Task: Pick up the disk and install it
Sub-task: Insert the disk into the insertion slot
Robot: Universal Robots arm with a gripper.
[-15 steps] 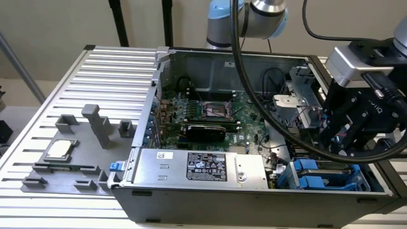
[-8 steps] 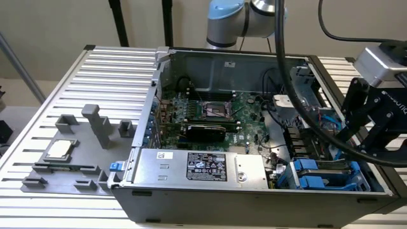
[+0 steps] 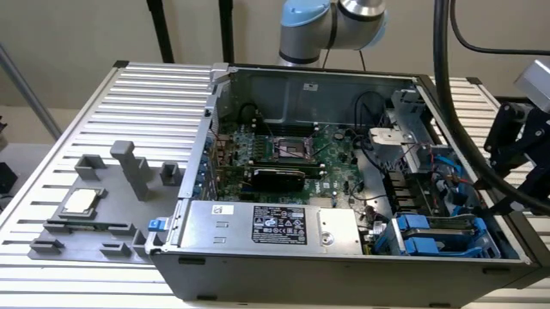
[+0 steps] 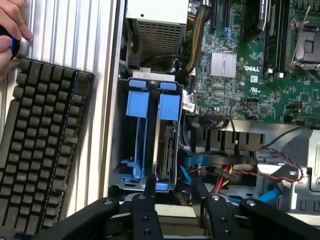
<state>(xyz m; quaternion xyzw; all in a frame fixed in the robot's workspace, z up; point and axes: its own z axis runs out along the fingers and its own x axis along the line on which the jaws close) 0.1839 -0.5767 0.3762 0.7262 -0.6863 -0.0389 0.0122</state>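
The disk (image 4: pixel 166 150) stands on edge in the drive cage (image 4: pixel 150 76), in the slot nearer the motherboard (image 4: pixel 235 75), with its blue carrier framing the grey metal. A second blue carrier (image 4: pixel 136 105) sits in the slot just beside it. In the exterior view I see the same cage (image 3: pixel 481 241) in the corner of the open computer case (image 3: pixel 344 277), on the exterior view's right, beside the power supply (image 3: pixel 275 225) with its black label.

My gripper (image 4: pixel 174 192) hangs over the near end of the cage. Its black fingers (image 4: pixel 148 200) are spread apart, one on each side of the disk's end, gripping nothing; I cannot tell whether they touch the carrier.

Outside the case, a black keyboard (image 4: pixel 45 150) lies on the slatted table (image 4: pixel 75 35), and a person's hand (image 4: pixel 11 30) rests at its far corner. On the exterior view's left, a grey fixture tray (image 3: pixel 94 232) holds a small square chip (image 3: pixel 81 201). The arm (image 3: pixel 331 26) rises behind the case.
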